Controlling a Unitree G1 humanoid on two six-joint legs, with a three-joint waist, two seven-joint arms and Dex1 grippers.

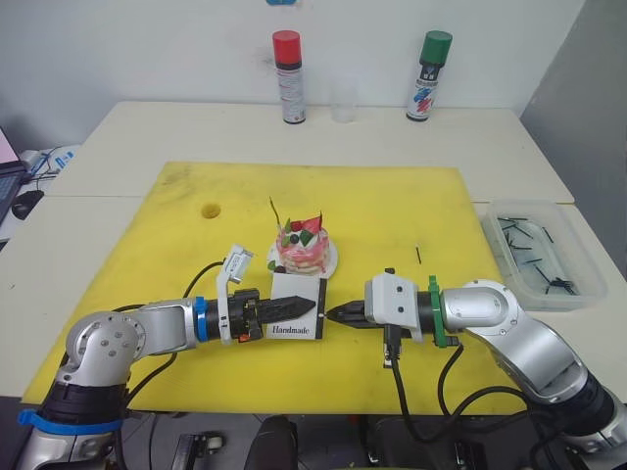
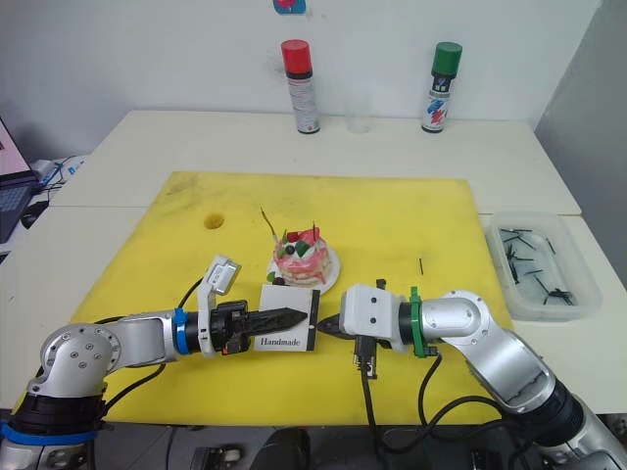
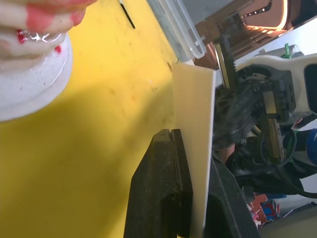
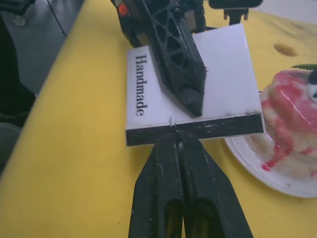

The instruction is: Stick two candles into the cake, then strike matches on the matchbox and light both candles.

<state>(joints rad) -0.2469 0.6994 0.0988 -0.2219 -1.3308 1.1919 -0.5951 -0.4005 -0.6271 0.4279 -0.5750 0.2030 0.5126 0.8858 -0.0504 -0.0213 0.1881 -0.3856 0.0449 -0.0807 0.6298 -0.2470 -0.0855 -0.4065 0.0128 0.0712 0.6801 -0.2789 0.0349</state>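
— Nearest the camera?
— Both my tools, over the yellow mat (image 1: 392, 211). Left tool (image 1: 306, 308) clamped on the matchbox (image 1: 297, 305), held up on edge just in front of the cake (image 1: 303, 250).
— And the right?
— Right tool (image 4: 177, 140) pressed together, its tip at the box's black strip. One match (image 1: 418, 255) lies apart on the mat.

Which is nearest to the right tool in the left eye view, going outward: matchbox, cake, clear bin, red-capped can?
From the right tool:
1. matchbox, right at its tips, held by the left tool.
2. cake, just beyond, toward the left.
3. clear bin, out on the right side.
4. red-capped can, at the table's back edge.
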